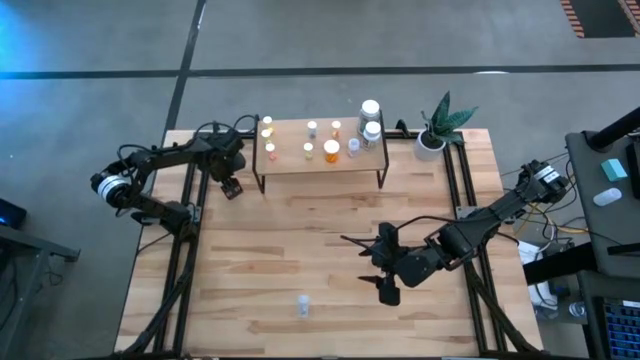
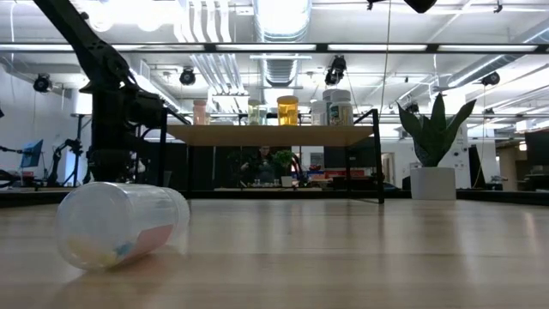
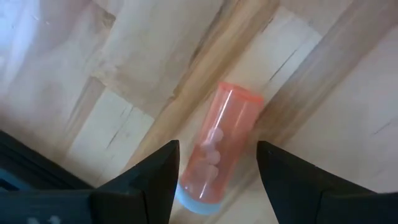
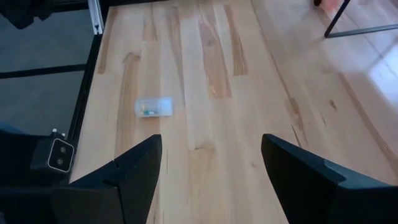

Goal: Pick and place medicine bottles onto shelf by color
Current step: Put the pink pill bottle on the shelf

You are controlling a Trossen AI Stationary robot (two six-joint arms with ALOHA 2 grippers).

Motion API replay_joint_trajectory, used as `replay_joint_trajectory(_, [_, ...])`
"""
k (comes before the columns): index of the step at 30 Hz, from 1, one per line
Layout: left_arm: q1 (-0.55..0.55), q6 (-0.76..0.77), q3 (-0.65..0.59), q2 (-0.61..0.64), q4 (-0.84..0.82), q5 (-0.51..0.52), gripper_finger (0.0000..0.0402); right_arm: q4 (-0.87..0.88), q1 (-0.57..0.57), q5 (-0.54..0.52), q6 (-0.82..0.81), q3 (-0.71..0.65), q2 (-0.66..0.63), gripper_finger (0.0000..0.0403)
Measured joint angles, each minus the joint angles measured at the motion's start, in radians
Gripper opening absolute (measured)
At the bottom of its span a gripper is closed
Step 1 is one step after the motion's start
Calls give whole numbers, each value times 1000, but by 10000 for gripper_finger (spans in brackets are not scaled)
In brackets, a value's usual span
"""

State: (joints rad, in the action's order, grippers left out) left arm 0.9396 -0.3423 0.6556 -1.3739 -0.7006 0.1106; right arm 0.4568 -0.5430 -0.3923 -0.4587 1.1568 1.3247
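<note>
The shelf (image 1: 320, 160) stands at the table's far middle with several small orange, yellow and white bottles (image 1: 331, 150) on its board, and two larger white-capped ones (image 1: 371, 120) at its right end. My left gripper (image 3: 217, 171) is open by the shelf's left leg (image 1: 232, 186), pointing down. Its fingers stand on either side of an orange bottle (image 3: 221, 146) that lies on its side on the table, and I see no touch. My right gripper (image 1: 385, 278) is open and empty over the table's near right. A clear bottle (image 1: 302, 305) lies on its side near the front edge, and shows in the right wrist view (image 4: 154, 106) and the low view (image 2: 120, 223).
A white pot with a green plant (image 1: 438, 128) stands at the far right corner beside the shelf. Black frame rails (image 1: 190, 250) run along the table's left and right sides. Bare planks (image 1: 300, 230) lie between the shelf and the clear bottle.
</note>
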Motion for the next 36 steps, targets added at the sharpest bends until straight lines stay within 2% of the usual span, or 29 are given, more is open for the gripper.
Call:
replay_joint_trajectory(8, [-39, 47, -4, 0, -21, 30, 192, -28, 0, 2, 6, 0, 0, 265])
replay_joint_trajectory(17, [-73, 49, 2, 0, -25, 34, 122, -28, 0, 2, 12, 0, 0, 265])
replay_joint_trajectory(24, [-106, 84, 5, 0, -16, 33, 101, -28, 0, 0, 26, 0, -1, 265])
replay_joint_trajectory(31, [-124, 224, 16, 0, -24, 17, 100, -28, 0, 0, 27, 0, -1, 265])
replay_joint_trajectory(36, [-126, 397, 9, 0, -28, -17, 100, -28, 0, 0, 27, 0, -1, 265])
